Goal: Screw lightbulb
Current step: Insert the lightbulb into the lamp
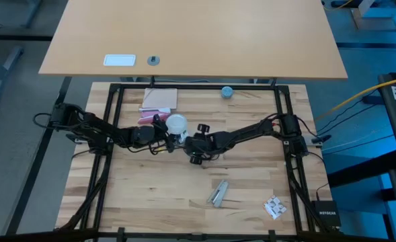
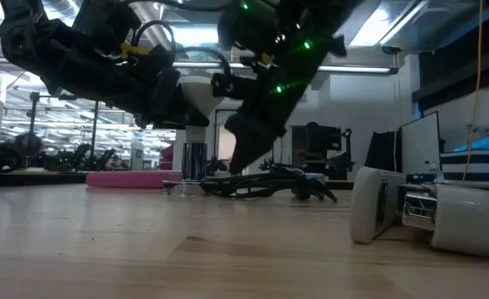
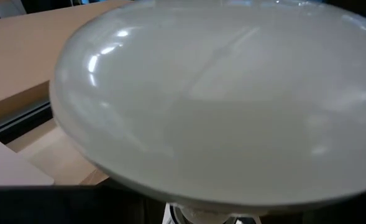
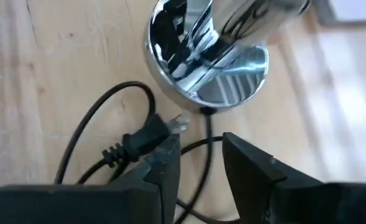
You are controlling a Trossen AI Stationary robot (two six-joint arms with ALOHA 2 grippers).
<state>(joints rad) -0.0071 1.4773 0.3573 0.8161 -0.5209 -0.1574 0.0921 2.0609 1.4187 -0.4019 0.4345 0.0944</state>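
Now | lightbulb (image 1: 176, 124): white frosted globe | left hand (image 1: 165, 129) holds it

The bulb (image 3: 214, 106) is glossy frosted white; the lamp base (image 4: 207, 65) is mirror-bright chrome; the counter (image 1: 150, 188) is pale, smooth wood.

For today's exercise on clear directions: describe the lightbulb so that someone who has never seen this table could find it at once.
Start at the butcher-block table, where two dark arms meet near the middle. The lightbulb is the white frosted globe at the left gripper, just ahead of the pink-and-white pad. Unlike the small blue round object farther back, it is held off the wood, above a shiny chrome lamp base.
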